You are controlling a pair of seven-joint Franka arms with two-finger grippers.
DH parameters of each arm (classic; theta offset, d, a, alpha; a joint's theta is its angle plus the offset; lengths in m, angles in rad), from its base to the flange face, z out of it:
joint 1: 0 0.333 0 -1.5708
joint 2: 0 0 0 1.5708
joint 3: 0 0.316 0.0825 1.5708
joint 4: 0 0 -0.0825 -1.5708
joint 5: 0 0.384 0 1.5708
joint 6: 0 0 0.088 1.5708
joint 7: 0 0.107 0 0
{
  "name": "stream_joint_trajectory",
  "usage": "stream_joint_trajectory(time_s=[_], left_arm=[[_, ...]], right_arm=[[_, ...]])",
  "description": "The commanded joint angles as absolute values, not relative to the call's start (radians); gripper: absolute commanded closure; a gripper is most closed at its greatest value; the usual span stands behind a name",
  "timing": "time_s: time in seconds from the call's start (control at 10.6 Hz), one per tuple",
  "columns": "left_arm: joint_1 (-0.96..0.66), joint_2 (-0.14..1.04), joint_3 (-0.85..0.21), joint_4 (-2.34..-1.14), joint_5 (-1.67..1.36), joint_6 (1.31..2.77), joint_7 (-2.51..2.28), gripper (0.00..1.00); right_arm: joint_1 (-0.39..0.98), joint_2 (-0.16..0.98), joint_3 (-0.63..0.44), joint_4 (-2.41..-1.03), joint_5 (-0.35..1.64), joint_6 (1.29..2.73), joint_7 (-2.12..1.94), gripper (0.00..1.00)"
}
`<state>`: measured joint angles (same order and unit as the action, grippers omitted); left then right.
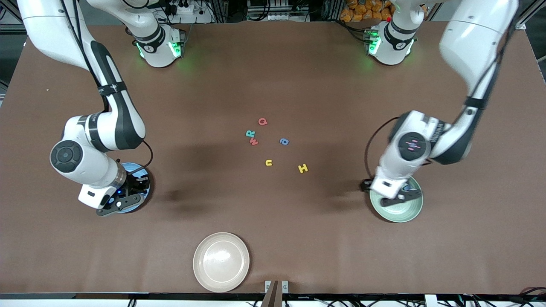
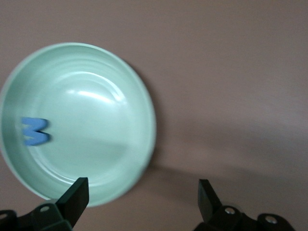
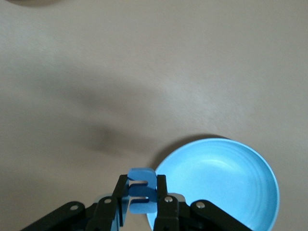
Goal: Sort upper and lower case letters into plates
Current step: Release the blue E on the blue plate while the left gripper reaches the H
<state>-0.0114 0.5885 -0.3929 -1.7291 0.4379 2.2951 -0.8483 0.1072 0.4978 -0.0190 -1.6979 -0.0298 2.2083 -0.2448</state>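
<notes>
My right gripper [image 3: 142,186] is shut on a blue letter piece [image 3: 143,179], held upright at the rim of the blue plate [image 3: 216,185]. In the front view that gripper [image 1: 128,194] hangs over the blue plate [image 1: 137,168]. My left gripper [image 2: 142,197] stands open and holds nothing, over the edge of the pale green plate [image 2: 82,159]. A blue letter [image 2: 35,131] lies flat in that plate. Mid-table lie a red Q [image 1: 262,122], a teal R [image 1: 250,134], a red letter [image 1: 254,141], a blue letter [image 1: 284,141], a yellow u [image 1: 268,162] and a yellow H [image 1: 303,168].
A beige plate [image 1: 221,262] sits near the table edge closest to the front camera, between the two arms. The pale green plate [image 1: 401,213] is toward the left arm's end of the table, with the left gripper [image 1: 403,196] above it. Brown tabletop surrounds the letters.
</notes>
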Motion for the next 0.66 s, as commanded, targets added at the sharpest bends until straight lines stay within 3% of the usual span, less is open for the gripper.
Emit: stream_joint_trajectory(time_s=[0.0,0.47,0.57], left_arm=[[-0.141,0.673,-0.38,-1.625,0.453,2.289,-0.935,0.0],[-0.288,0.779,-0.376,-1.545,0.453,2.29,-1.071,0.0],[-0.307,0.796,-0.376,-1.542,0.448,2.292,-1.078,0.0]], right_arm=[[0.057,0.463,-0.011,-1.756,-0.038,2.186,-0.238,0.99],[-0.009,0.509,-0.012,-1.763,-0.08,2.204,-0.239,0.96],[-0.027,0.511,-0.011,-1.763,-0.08,2.206,-0.244,0.79]])
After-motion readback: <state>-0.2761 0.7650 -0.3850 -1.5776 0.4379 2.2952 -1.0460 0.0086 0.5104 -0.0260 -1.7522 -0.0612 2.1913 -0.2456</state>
